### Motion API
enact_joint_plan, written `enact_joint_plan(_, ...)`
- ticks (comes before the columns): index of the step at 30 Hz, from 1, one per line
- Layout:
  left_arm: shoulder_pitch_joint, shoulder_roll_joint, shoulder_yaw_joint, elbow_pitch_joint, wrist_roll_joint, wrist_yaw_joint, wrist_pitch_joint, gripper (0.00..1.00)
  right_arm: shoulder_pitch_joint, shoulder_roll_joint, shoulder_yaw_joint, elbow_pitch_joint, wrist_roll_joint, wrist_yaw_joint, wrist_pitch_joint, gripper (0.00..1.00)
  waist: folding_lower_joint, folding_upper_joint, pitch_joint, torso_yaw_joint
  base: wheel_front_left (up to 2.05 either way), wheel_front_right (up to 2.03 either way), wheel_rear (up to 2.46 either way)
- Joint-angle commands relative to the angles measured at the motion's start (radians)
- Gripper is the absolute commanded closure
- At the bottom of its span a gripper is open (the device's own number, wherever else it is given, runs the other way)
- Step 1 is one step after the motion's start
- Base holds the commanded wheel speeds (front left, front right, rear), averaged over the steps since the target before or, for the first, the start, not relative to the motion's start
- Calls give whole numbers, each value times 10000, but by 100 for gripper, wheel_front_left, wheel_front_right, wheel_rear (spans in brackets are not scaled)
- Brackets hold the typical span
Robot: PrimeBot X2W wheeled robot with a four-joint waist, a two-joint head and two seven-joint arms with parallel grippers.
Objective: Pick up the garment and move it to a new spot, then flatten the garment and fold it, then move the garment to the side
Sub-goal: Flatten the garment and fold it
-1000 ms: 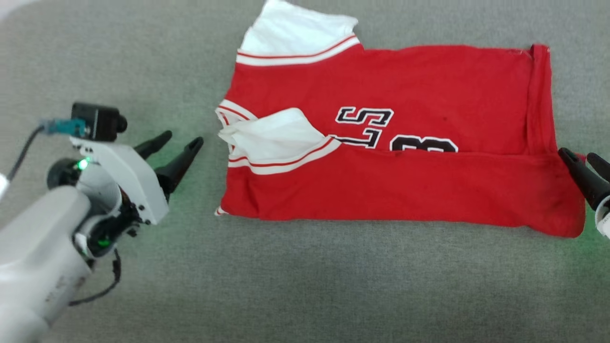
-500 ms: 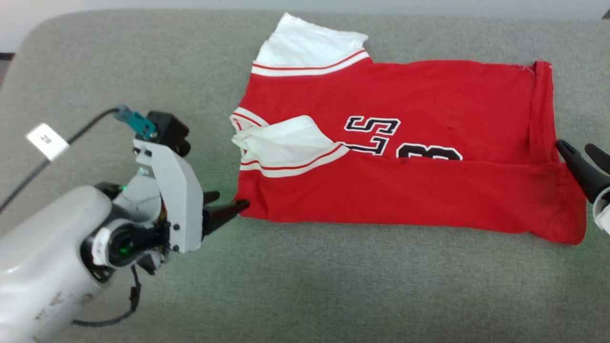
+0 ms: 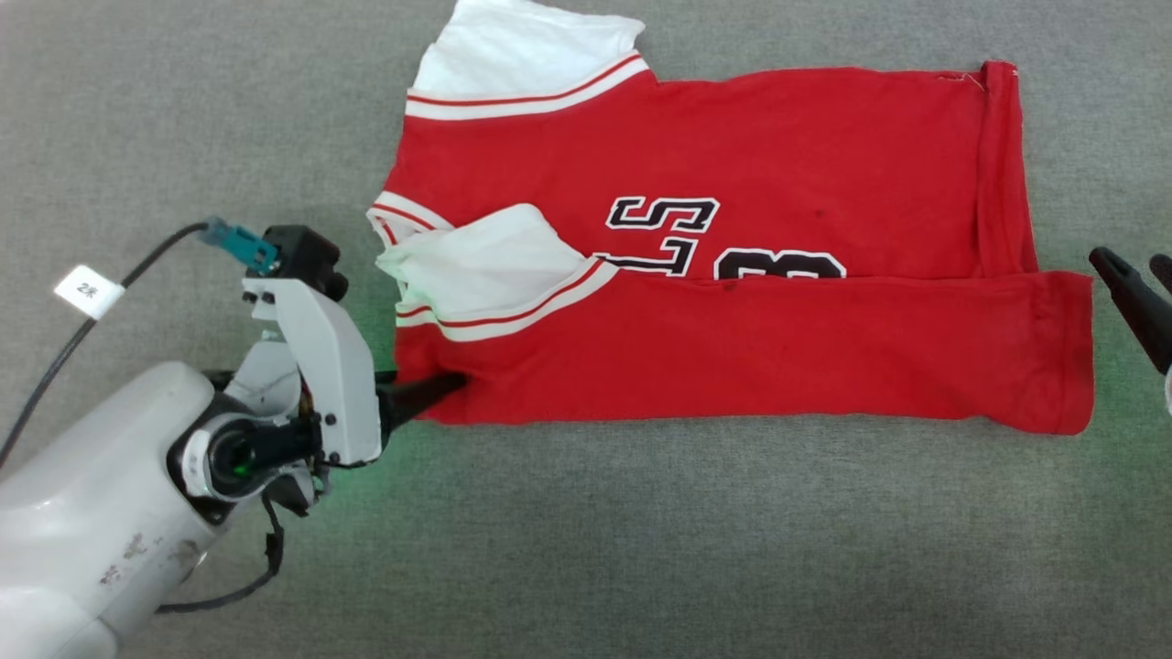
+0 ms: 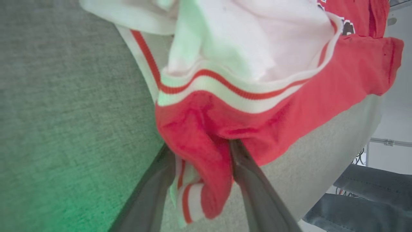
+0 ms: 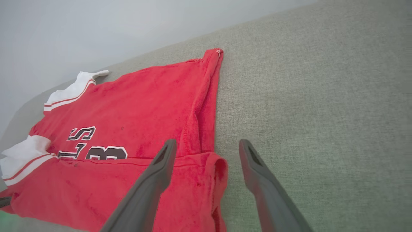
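Observation:
The garment (image 3: 732,348) is a red jersey with white sleeves and black lettering. It lies on the grey padded surface (image 3: 641,549) with its near part folded over lengthwise, covering the lower half of the number. My left gripper (image 3: 439,389) is at its near left corner. In the left wrist view the two fingers (image 4: 257,193) stand apart around a bunched red corner of the garment (image 4: 289,106). My right gripper (image 3: 1131,261) is open just off the right hem. In the right wrist view it (image 5: 207,143) hovers over the garment's (image 5: 128,103) hem edge.
A cable with a white tag (image 3: 87,291) runs to the left wrist camera. The grey surface's far edge meets a pale wall (image 5: 96,29). Past the surface's edge in the left wrist view are grey shapes (image 4: 370,193).
My left gripper has swung from the left of the garment in to its near left corner, and its fingers now straddle the fabric. The head camera shifted. The right gripper stays by the hem.

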Motion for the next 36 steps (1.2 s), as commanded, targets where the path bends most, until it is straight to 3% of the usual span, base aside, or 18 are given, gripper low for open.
enact_joint_plan(1,402,-343,-231,145,-69,-121,72,98,155,-178,-18,-100,57,-9,207,0,0,-1,-57,-8,0,0,0)
enact_joint_plan(3,400,-359,-250,187,-64,-182,92,100,237,-369,45,-171,47,-9,440,0,0,-1,-78,3,0,0,0)
enact_joint_plan(9,352,-361,-204,274,-74,-443,44,100,608,-2159,951,-1004,617,-8,2734,0,0,-1,-103,102,0,0,0)
enact_joint_plan(13,248,-395,-124,229,-30,-521,-66,100,369,-2634,1337,-1119,779,-8,3925,0,0,-1,6,169,0,0,0)
enact_joint_plan(17,229,-494,-76,232,-12,-555,-195,100,243,-2593,1876,-839,583,-8,4441,0,0,-1,110,261,0,0,0)
enact_joint_plan(24,335,-646,22,428,-57,-658,-457,100,476,-2152,2774,-50,-108,-8,4151,0,0,-1,209,380,0,0,0)
enact_joint_plan(25,342,-646,26,456,-48,-686,-479,100,514,-2120,2900,58,-144,-8,4054,4,0,-1,209,394,0,0,0)
enact_joint_plan(26,350,-649,41,478,-43,-688,-511,100,551,-2115,3036,150,-182,-8,4025,56,0,-1,207,407,0,0,0)
enact_joint_plan(27,361,-659,51,502,-49,-708,-529,100,604,-2125,3165,230,-170,-8,3987,100,0,-1,198,421,0,0,0)
enact_joint_plan(36,1049,-114,200,101,-186,-950,-973,100,778,-2296,2843,320,126,-9,3151,100,0,-1,-274,390,0,0,0)
